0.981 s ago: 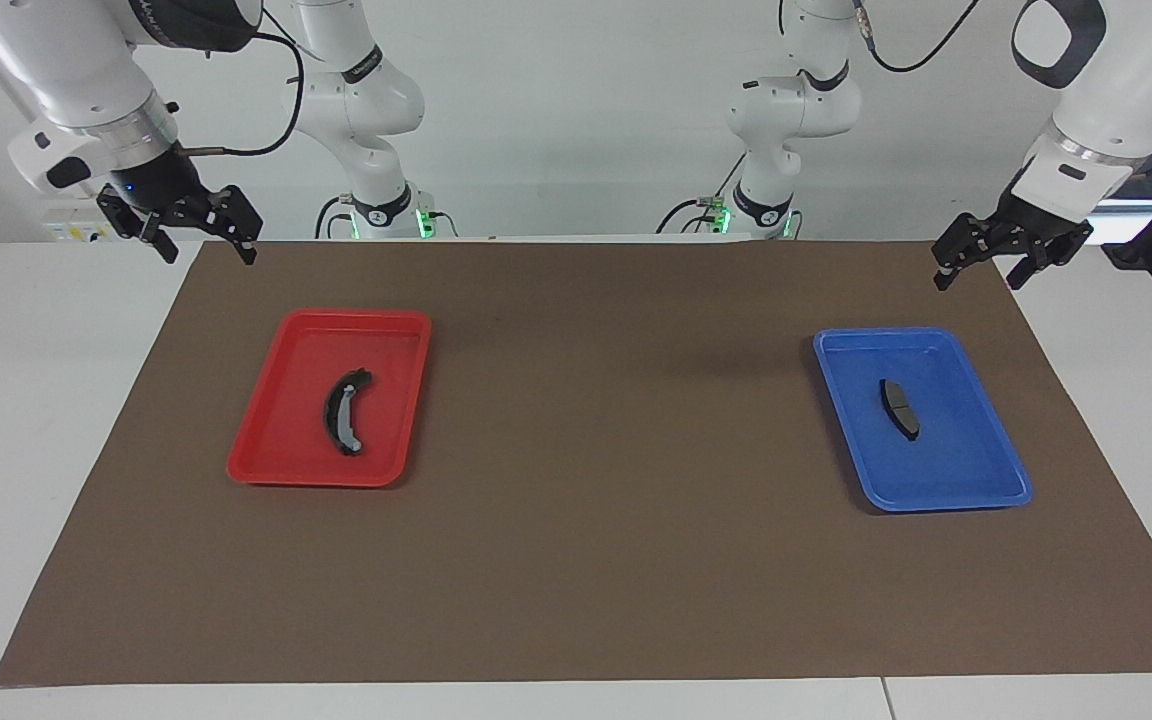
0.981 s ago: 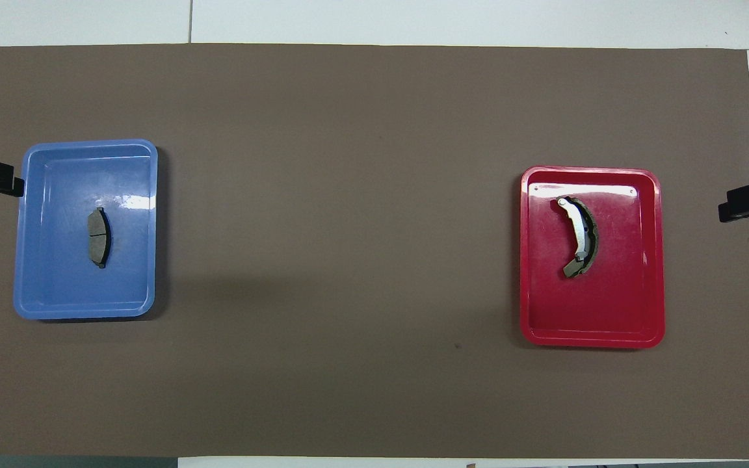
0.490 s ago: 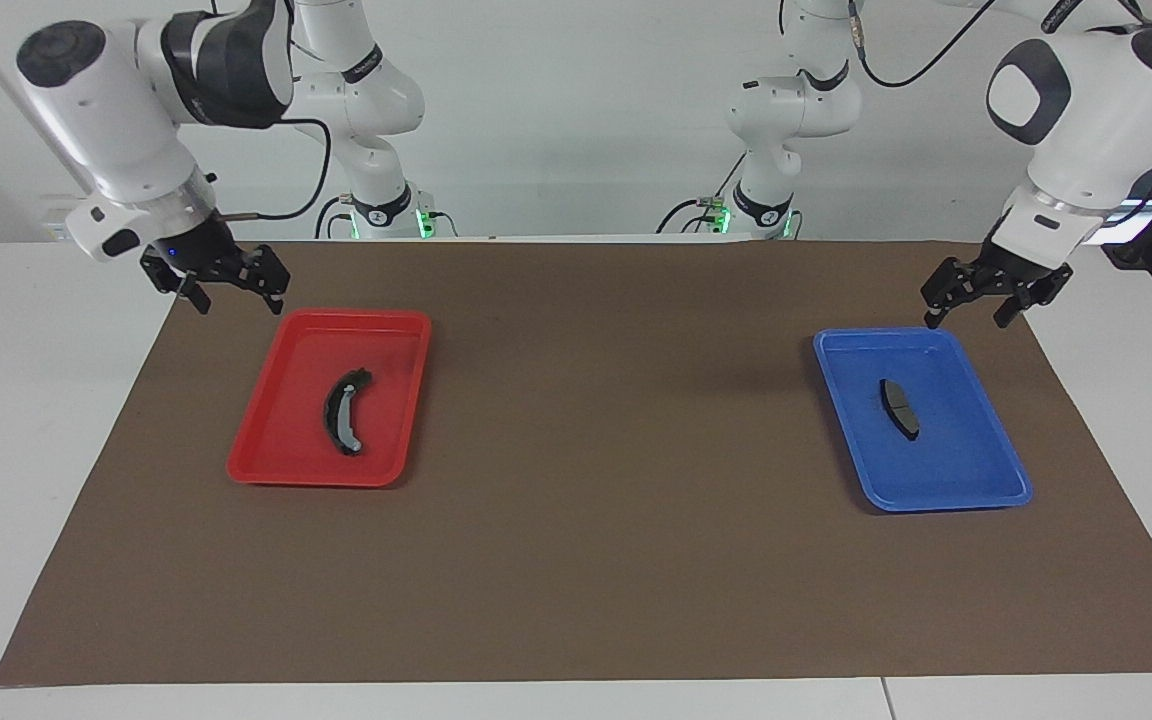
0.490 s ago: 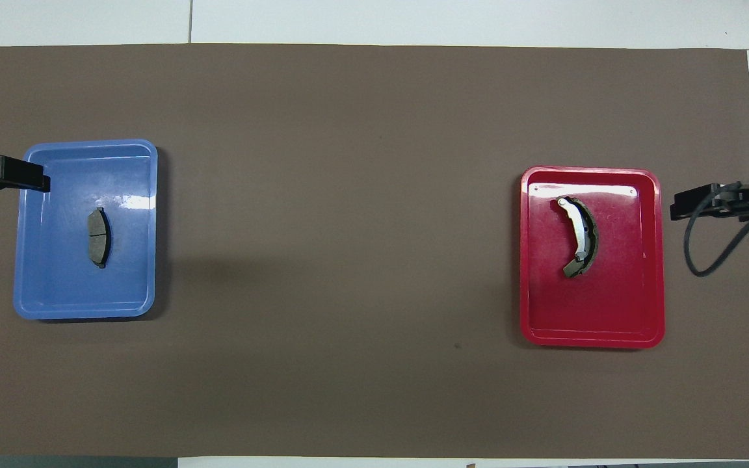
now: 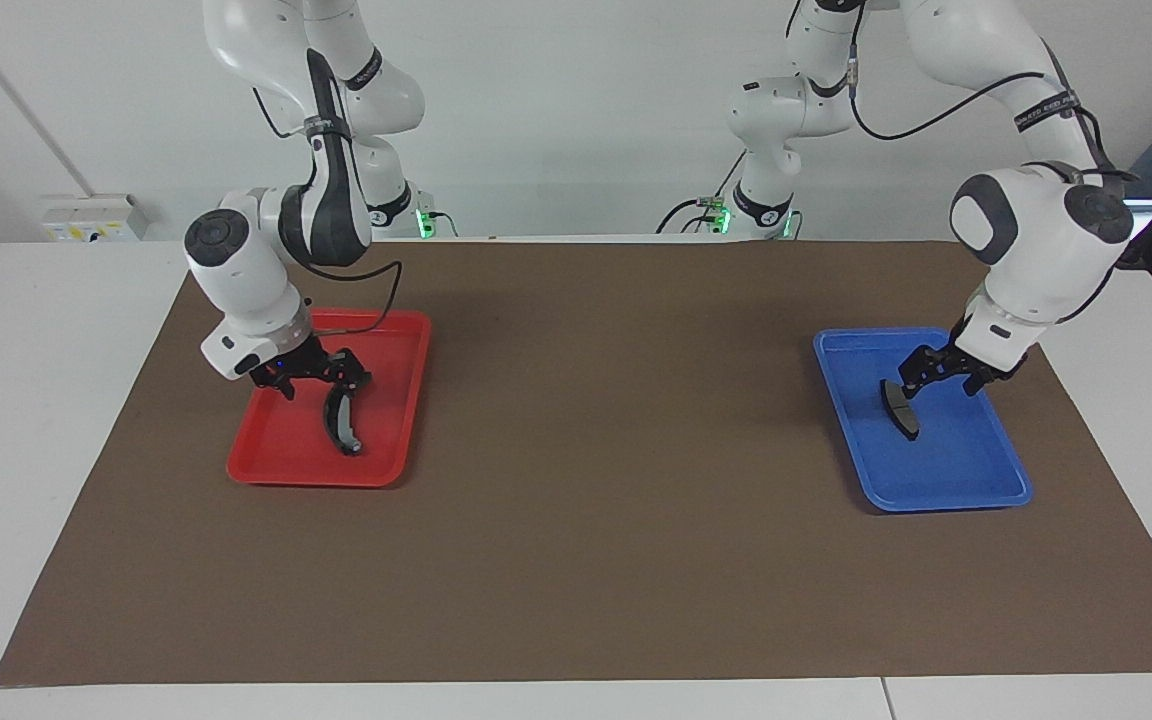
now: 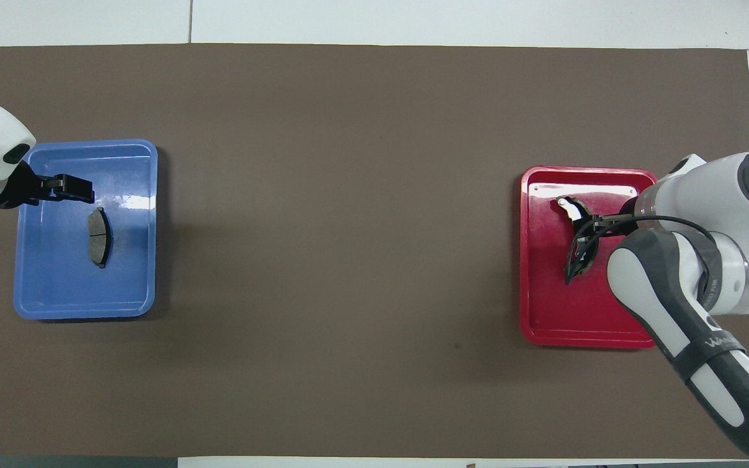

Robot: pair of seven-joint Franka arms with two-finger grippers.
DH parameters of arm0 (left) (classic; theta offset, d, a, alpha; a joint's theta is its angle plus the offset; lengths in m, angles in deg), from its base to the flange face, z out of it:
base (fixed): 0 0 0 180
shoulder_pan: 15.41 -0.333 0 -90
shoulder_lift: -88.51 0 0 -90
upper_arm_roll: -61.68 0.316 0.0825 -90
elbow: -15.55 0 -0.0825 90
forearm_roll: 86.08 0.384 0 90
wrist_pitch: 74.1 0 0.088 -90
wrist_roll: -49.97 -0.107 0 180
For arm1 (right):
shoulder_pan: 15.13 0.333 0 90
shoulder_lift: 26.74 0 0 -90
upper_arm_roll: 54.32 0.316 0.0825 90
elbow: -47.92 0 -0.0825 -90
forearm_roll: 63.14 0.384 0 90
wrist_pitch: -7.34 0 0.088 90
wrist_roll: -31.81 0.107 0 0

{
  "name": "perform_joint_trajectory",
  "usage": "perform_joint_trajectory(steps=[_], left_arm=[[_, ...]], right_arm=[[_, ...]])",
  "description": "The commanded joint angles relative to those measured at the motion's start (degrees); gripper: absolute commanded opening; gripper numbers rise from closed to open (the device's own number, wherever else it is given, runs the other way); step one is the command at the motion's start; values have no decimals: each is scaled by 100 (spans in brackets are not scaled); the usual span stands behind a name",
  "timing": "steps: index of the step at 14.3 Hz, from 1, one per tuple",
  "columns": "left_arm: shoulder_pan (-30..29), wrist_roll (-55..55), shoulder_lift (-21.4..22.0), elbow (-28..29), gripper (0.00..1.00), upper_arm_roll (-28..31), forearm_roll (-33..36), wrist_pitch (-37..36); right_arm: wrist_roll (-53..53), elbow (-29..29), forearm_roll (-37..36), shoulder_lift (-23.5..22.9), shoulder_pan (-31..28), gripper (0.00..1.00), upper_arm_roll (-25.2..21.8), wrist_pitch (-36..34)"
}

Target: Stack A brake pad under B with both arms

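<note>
The A brake pad (image 5: 901, 408), small, flat and dark grey, lies in the blue tray (image 5: 946, 475) toward the left arm's end of the table. My left gripper (image 5: 941, 385) is open, above the tray just beside the pad, holding nothing. B (image 5: 341, 420), the black crescent with a pale strip, lies in the red tray (image 5: 271, 455). My right gripper (image 5: 324, 388) is open, low over B's middle; I cannot tell whether it touches. In the overhead view the left gripper (image 6: 78, 190) is beside the pad (image 6: 97, 237), and the right gripper (image 6: 594, 224) covers B's middle (image 6: 567, 203).
A brown mat (image 5: 616, 450) covers most of the white table, with both trays on it, far apart. The blue tray (image 6: 56, 292) and the red tray (image 6: 543, 312) each hold one piece only.
Both arms have swung in and down from the table's ends. The left gripper now hangs over the blue tray and the right over the red tray. Neither piece has moved.
</note>
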Motion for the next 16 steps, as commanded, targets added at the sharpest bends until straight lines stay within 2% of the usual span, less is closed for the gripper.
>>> perform_joint_trajectory(steps=[1, 4, 8, 9, 11, 12, 15, 16], left_arm=[[-139, -96, -104, 355, 100, -32, 74, 518], [-156, -105, -167, 697, 100, -23, 66, 826], [-218, -96, -26, 1208, 99, -23, 66, 1230], [-218, -96, -26, 1261, 97, -23, 66, 1318], [-218, -96, -17, 1296, 85, -23, 74, 1354], [-218, -87, 18, 1375, 81, -23, 66, 1406], [-218, -78, 53, 1507, 77, -23, 66, 1574], [-218, -78, 53, 1499, 77, -23, 66, 1556]], right_arm=[[16, -67, 94, -148, -65, 100, 30, 200], [16, -67, 103, -290, -39, 97, 30, 324], [8, -67, 103, -290, -21, 82, 30, 324], [8, -67, 103, -290, -21, 79, 30, 324], [-1, -59, 103, -290, -12, 61, 30, 315], [-10, -50, 103, -290, -12, 47, 30, 298], [8, 3, 103, -299, 14, 9, 30, 219], [-10, 90, 103, -299, 23, 7, 30, 114]])
